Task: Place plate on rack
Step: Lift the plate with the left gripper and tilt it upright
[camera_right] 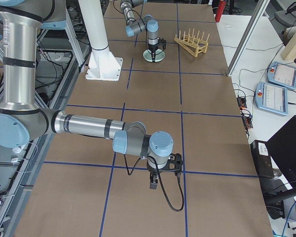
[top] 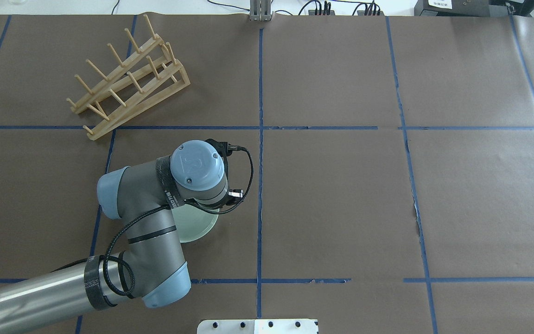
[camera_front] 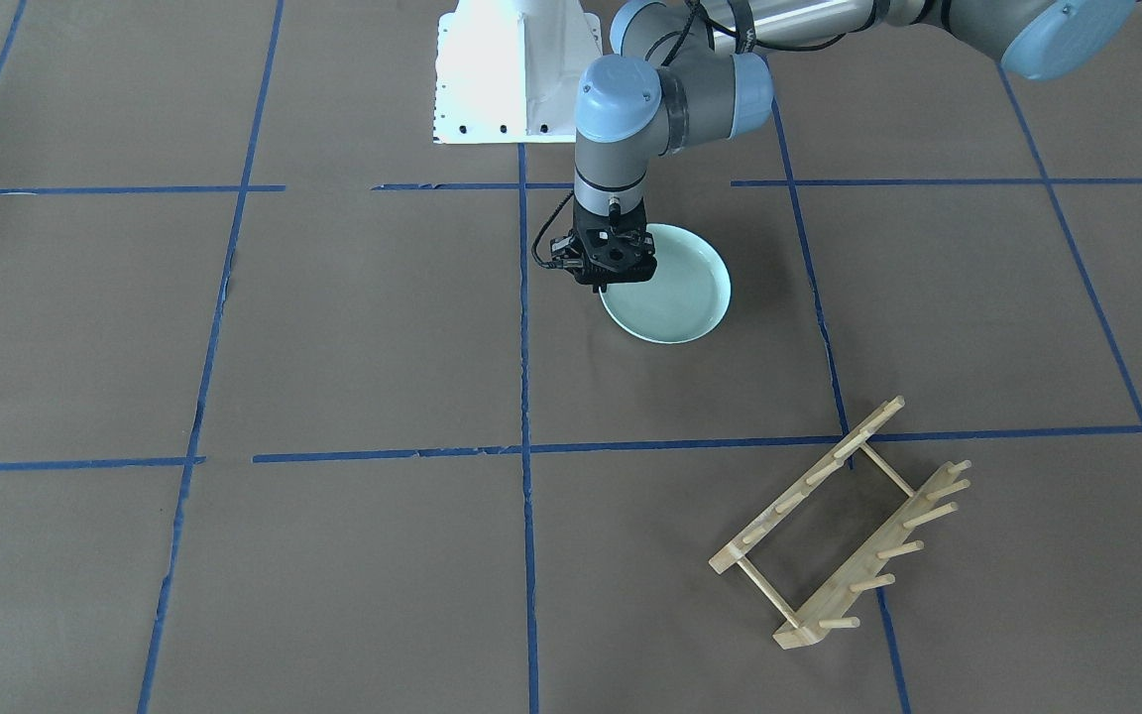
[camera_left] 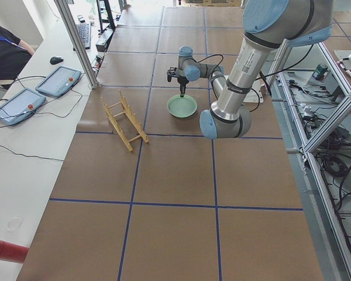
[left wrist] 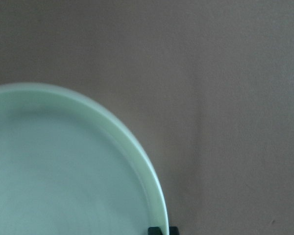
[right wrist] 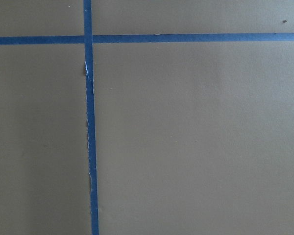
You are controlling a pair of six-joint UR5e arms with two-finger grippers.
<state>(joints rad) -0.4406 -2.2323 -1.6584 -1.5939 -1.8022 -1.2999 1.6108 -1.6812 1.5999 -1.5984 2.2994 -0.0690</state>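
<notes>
The pale mint-green plate (camera_front: 680, 288) lies flat on the brown table, near the robot's base. My left gripper (camera_front: 614, 286) points straight down at the plate's rim. In the left wrist view its two dark fingertips (left wrist: 154, 229) stand close together on either side of the rim of the plate (left wrist: 63, 176), shut on it. The light-wood rack (camera_front: 844, 526) stands apart, further out on the table and to my left; it also shows in the overhead view (top: 128, 79). My right gripper (camera_right: 157, 178) hangs low over bare table far from both; I cannot tell if it is open or shut.
The robot's white base (camera_front: 516, 69) is just behind the plate. Blue tape lines (right wrist: 90, 147) cross the brown table. Tablets (camera_left: 58, 81) and an operator (camera_left: 6, 52) are beyond the table's far edge, past the rack.
</notes>
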